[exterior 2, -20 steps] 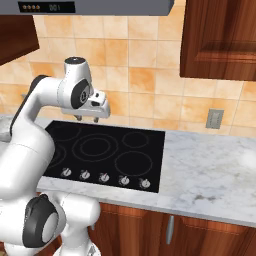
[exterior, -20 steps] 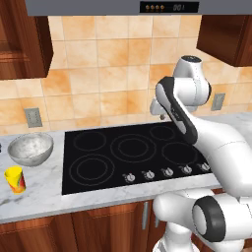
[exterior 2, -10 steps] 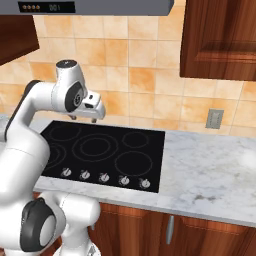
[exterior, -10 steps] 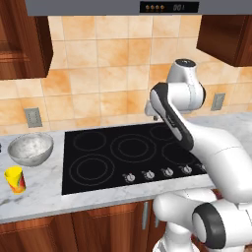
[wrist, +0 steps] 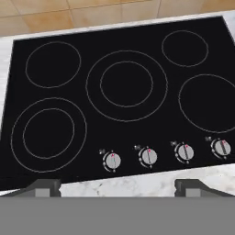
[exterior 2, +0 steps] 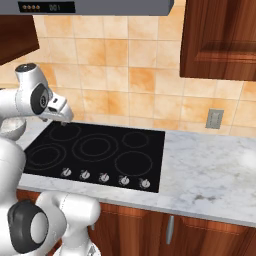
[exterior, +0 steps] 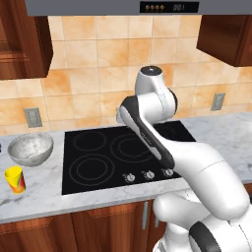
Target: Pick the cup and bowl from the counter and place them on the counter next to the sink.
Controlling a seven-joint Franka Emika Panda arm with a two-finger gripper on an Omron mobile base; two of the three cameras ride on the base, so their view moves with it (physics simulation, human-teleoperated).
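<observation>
Left base view: the small yellow tapered cup with red-orange markings (exterior: pixel 15 179) stands upright on the white grey-veined marble bench (exterior: pixel 34 187), left of the black glass cooktop with ring marks (exterior: pixel 123 152) and near the bench's front edge. The wide round bowl, silvery-grey outside and speckled white inside (exterior: pixel 30 149), sits just behind the cup, also left of the cooktop, apart from the cup. The white arm rises over the cooktop's right half.

Right base view: the claw (exterior 2: pixel 63 121) hangs above the cooktop's rear left corner, holding nothing. A part of the bowl (exterior 2: pixel 12 128) shows left of the cooktop, behind the arm.

Hand view: the claw (wrist: pixel 118 187) stands wide, its two dark tips far apart over the bench strip at the cooktop's front edge, below four round silver knobs (wrist: pixel 149 157).
</observation>
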